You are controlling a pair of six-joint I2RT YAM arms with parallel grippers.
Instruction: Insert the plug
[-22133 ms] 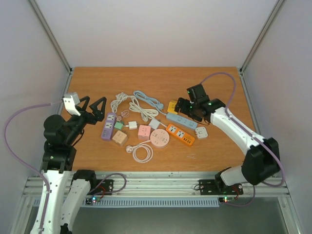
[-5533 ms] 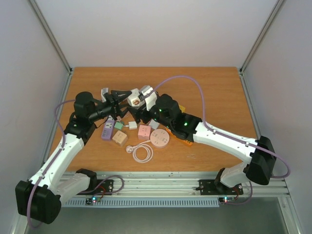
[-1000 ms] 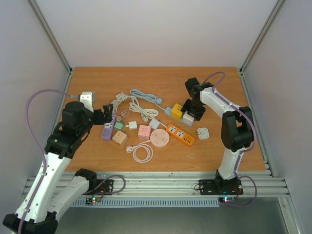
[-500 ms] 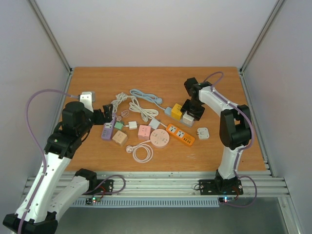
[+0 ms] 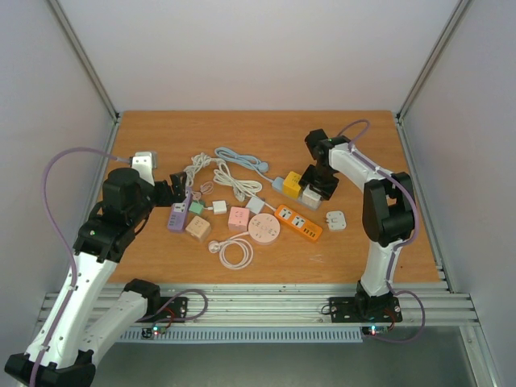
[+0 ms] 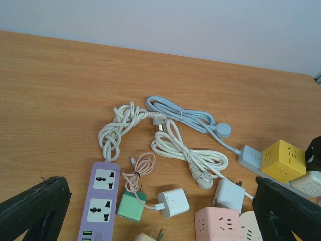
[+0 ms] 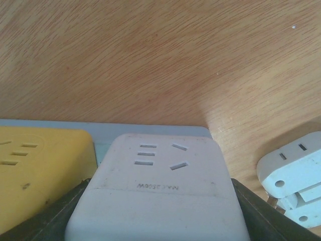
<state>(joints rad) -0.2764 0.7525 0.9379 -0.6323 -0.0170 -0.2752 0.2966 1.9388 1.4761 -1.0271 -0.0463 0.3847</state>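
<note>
1. I see a wooden tabletop (image 5: pixel 242 133), orange-brown with fine grain, filling the middle of my overhead view.
2. A plain white back wall (image 5: pixel 258 48) rises behind it.
3. Pale side panels (image 5: pixel 40 121) close both flanks, held by slanted metal posts (image 5: pixel 85 64).
4. An aluminium rail (image 5: pixel 266 300) runs along the near edge.
5. The light is even and soft, without hard shadows.

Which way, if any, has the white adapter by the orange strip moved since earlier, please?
No; the white adapter still lies right of the orange strip.
</note>
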